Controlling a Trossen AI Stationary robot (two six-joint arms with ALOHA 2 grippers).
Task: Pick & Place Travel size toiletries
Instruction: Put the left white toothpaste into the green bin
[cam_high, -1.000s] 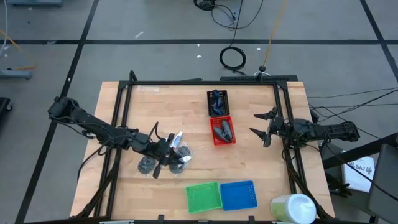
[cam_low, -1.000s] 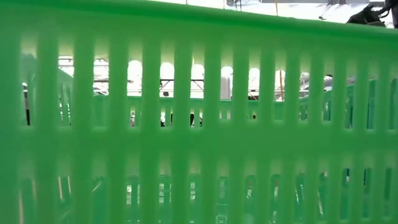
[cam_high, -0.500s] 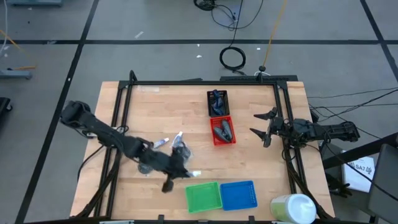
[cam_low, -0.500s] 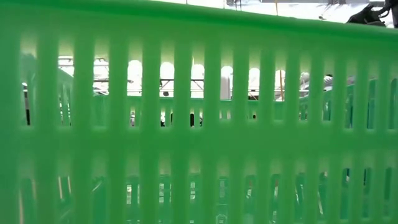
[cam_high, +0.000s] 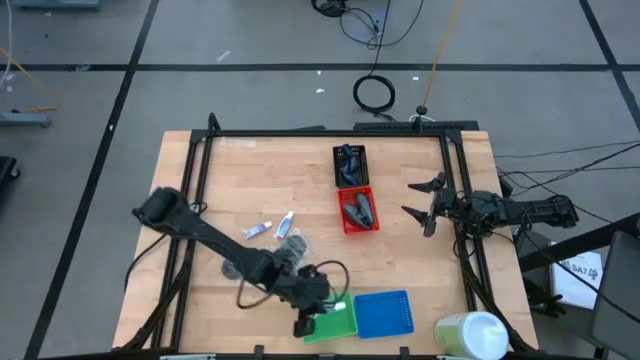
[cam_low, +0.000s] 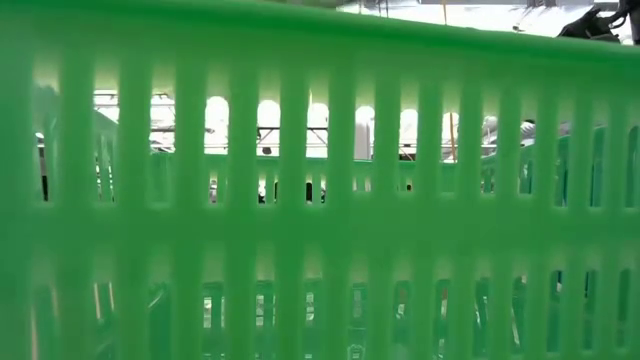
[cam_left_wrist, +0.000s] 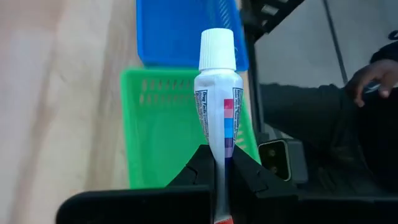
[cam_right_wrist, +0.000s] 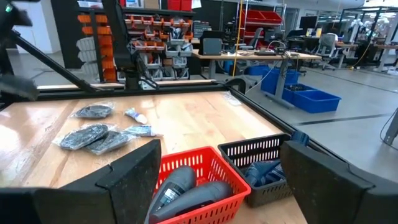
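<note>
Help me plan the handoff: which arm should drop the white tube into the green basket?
The left. Its gripper already clamps the white tube right above the green basket; the right gripper waits open at the far edge, beyond the red basket.

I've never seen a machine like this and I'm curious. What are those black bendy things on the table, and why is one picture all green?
Those are two robot arms, each ending in a two-finger pincher. One camera looks down from above. There the left gripper is over the green basket, beside a blue basket. A camera on that arm's wrist shows it pinching a small white tube. The right gripper waits open at the table's right side, near a red basket holding dark bottles and a black basket. More tubes and wrapped dark pads lie on the wooden table. The all-green picture comes from a camera at table height, right behind the green basket's wall.
</note>
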